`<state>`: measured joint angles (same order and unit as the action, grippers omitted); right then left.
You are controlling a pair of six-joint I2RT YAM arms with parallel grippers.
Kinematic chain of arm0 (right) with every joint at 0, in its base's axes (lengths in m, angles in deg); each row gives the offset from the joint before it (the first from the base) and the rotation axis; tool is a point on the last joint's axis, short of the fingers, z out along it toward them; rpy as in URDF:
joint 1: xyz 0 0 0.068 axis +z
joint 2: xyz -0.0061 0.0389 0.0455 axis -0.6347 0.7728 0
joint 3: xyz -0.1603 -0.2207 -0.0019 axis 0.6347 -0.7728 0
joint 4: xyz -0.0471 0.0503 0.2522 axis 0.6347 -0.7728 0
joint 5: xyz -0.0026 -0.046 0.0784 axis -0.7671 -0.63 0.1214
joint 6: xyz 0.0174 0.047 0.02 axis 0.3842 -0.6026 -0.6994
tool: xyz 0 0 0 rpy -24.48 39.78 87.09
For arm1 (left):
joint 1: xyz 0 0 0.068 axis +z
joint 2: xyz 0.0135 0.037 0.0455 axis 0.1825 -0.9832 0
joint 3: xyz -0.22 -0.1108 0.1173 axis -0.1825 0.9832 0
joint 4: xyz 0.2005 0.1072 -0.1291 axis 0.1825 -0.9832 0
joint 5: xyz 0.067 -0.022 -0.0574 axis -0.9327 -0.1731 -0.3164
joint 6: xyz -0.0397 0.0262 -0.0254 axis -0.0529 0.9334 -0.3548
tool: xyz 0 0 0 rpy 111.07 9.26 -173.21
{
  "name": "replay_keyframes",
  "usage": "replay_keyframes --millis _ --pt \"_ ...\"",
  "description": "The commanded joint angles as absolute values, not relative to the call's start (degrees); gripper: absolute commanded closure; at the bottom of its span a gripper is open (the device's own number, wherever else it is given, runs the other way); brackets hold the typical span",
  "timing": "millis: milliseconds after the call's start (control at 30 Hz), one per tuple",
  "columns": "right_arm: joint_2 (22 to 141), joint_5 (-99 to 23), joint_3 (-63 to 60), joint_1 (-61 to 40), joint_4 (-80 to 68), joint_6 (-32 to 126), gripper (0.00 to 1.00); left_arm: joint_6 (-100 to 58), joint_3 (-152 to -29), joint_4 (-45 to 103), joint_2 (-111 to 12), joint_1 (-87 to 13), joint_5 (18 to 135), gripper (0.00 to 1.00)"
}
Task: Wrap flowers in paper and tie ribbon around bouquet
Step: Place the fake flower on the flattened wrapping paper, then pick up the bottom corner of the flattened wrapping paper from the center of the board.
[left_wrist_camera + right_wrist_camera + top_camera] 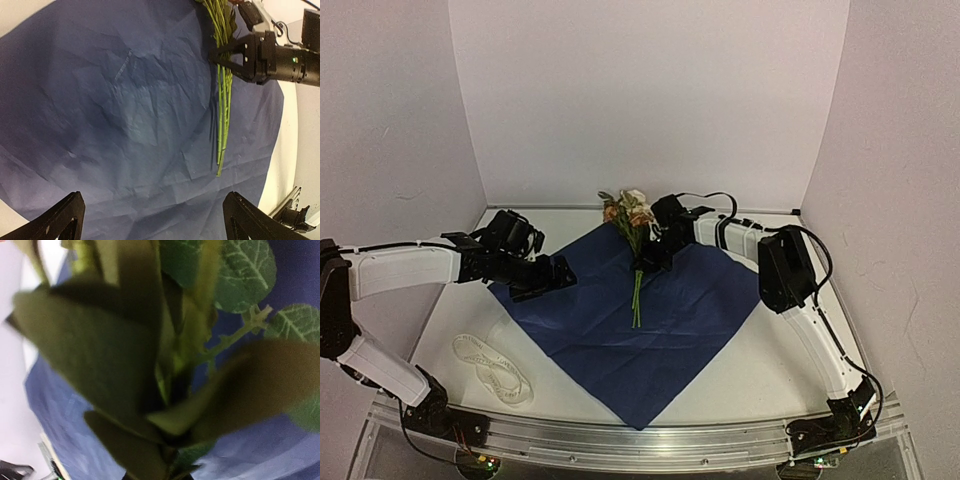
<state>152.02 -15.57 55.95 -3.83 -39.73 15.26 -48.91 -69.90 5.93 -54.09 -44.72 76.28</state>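
Flowers (632, 212): stem tips down on paper (620, 370), nearward of right claw (222, 56); mid-stems pinched in its nearly closed jaws; blooms beyond it, about the sheet's far corner. Left claw (152, 200): spread wide, empty, over paper; stems well to its right. Probable faults: unbound stems fanning apart on release; leaves snagging on withdrawing fingers, dragging bunch off centre; thin sheet creasing under left claw contact. Release gently, lift straight.

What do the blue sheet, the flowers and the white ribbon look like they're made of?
Blue sheet: thin matte tissue-like paper or nonwoven, softly creased.
Flowers: probably artificial; uniform, plastic-looking green stems and fabric-like veined leaves.
Ribbon: too small to tell, perhaps gauzy fabric.
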Motion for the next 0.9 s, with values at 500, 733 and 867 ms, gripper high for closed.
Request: replay_keyframes --millis 500,733,867 --pt "122.89 -26.83 33.06 1.54 -52.02 28.06 0.35 -50.83 -70.96 4.76 -51.42 -42.34 73.16 0.0" --pt "100.0 -33.79 5.35 14.56 -46.91 46.47 0.28 -51.18 -68.6 5.12 -47.41 -42.24 72.6 0.0" --pt "89.85 -41.24 -10.21 23.75 -39.54 55.72 0.28 -51.94 -67.26 5.73 -45.7 -42.24 72.63 0.0"
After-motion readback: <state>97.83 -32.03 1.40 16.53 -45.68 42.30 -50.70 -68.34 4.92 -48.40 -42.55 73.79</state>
